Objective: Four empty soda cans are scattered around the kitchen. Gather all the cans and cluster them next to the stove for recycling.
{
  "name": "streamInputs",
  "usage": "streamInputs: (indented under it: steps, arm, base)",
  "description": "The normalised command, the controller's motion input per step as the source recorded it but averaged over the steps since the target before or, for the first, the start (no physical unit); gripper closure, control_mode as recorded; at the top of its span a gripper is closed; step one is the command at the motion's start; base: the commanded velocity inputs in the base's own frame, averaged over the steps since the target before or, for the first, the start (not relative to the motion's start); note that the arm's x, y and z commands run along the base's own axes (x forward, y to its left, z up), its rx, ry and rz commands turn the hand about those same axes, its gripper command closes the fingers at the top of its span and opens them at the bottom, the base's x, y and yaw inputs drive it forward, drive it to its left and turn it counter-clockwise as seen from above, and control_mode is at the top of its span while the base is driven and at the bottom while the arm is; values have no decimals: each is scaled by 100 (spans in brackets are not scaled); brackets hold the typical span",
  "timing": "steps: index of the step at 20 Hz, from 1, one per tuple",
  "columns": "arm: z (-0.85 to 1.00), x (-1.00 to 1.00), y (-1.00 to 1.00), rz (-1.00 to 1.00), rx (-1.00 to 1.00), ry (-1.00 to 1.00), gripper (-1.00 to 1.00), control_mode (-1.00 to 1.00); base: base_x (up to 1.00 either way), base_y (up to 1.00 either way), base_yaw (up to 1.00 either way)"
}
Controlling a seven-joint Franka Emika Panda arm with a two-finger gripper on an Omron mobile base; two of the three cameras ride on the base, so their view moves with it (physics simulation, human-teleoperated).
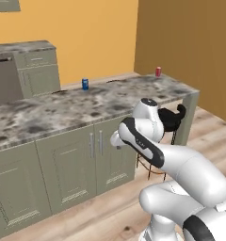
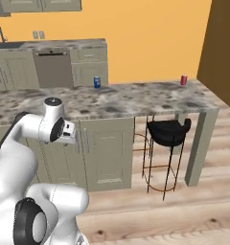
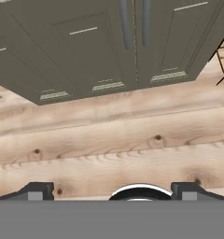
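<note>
A small blue can (image 1: 85, 84) and a red can (image 1: 158, 71), both smooth cylinders, stand well apart along the far edge of the mottled stone bench (image 1: 63, 110). Grey-green panelled cabinets (image 3: 100, 42) meet the knotty plank floor (image 3: 114, 140). The jaws stand apart, empty.

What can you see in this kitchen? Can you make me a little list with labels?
Blue can: upright on the stone counter, near its back edge
Red can: upright at the far right end of the same counter
Stool: black seat on a wire frame, tucked under the counter's right end
Fingers: apart, nothing between them, pointing down at the wood floor
Cabinets: grey-green doors under the counter, closed
Cans next to a stove: none yet
</note>
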Motion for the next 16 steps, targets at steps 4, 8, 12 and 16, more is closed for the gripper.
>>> streamInputs:
  steps: [4, 8, 12, 16]
  arm:
    - [0, 0, 0, 0, 0, 0, -100, 100]
    - [0, 0, 0, 0, 0, 0, -100, 100]
    - [0, 0, 0, 0, 0, 0, -100, 100]
    - [0, 0, 0, 0, 0, 0, -100, 100]
  base:
    - [37, -39, 14]
    - [34, -39, 16]
    - [33, -38, 17]
    - [34, -40, 13]
